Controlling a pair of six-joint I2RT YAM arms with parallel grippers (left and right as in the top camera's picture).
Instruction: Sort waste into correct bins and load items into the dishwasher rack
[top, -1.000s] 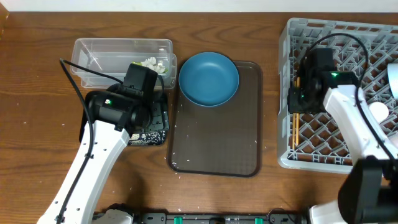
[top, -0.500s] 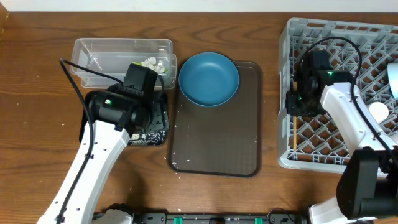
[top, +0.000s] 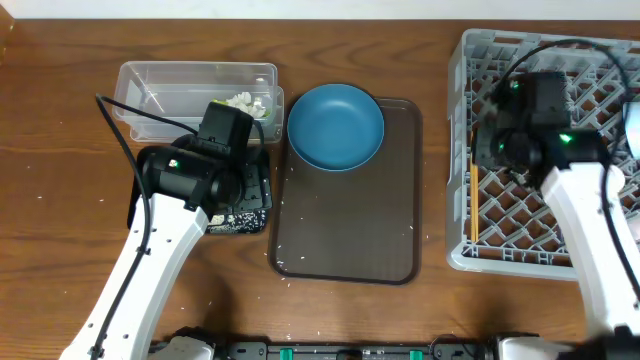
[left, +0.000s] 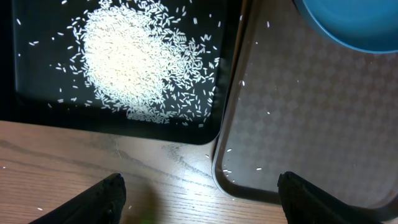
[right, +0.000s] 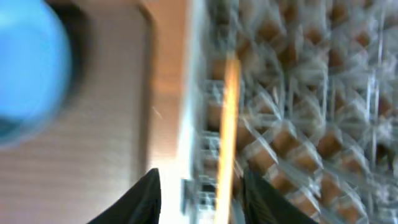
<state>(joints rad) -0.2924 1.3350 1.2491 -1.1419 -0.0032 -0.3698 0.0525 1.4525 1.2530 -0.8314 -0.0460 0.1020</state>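
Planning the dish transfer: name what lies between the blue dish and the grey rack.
Overhead view: the brown tray's bare right edge and a strip of wooden table separate the blue dish and the grey rack.

You have a brown wooden table with dark, streaky grain filling nearly the whole overhead view. Along its far edge runs a thin pale strip; you cannot tell whether it is wall or floor. A black rail lines the near edge. In the left wrist view, a soft bright patch of light sits on the wood.
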